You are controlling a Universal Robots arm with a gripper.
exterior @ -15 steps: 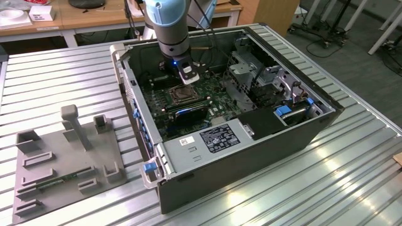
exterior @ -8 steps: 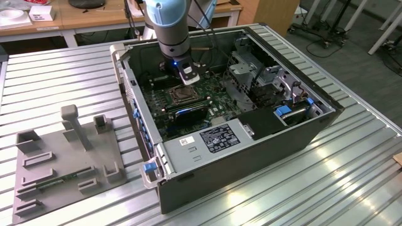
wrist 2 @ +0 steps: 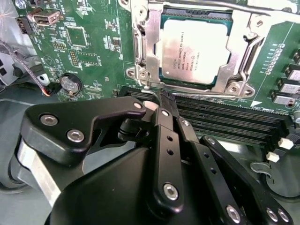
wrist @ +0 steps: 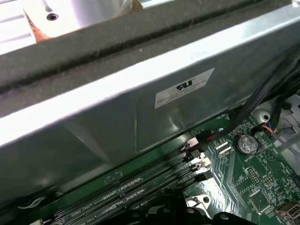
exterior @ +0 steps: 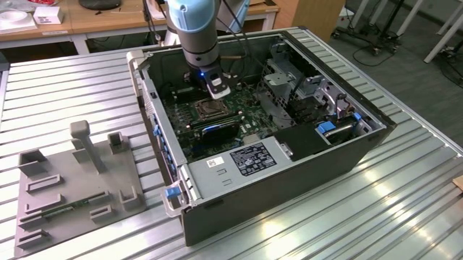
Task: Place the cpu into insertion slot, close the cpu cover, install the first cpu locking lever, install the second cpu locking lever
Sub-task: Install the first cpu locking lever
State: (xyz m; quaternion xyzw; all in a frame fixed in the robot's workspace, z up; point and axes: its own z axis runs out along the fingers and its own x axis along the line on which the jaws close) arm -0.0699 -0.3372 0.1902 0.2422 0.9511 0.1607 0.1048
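Note:
In the second wrist view the cpu (wrist 2: 194,49) lies flat in the insertion slot (wrist 2: 197,13), whose dark edge shows around it. The cpu cover (wrist 2: 152,47) is down over the chip, framing it. A thin wire lever (wrist 2: 211,97) runs along the socket's side square to the memory slots. Another wire lever (wrist 2: 211,3) runs along the opposite side. My gripper (wrist 2: 164,101) is shut, its black fingers pressed together, their tips just beside the socket corner where the nearer lever ends. In the exterior view the gripper (exterior: 217,93) hangs inside the open case, right above the socket (exterior: 212,108).
Black memory slots (wrist 2: 225,117) lie beside the socket, and a coin battery (wrist 2: 70,84) sits on the green board. The case walls (exterior: 155,124) and a metal drive cage (exterior: 289,86) hem in the arm. A grey fixture plate (exterior: 72,184) lies on the table at the exterior view's left.

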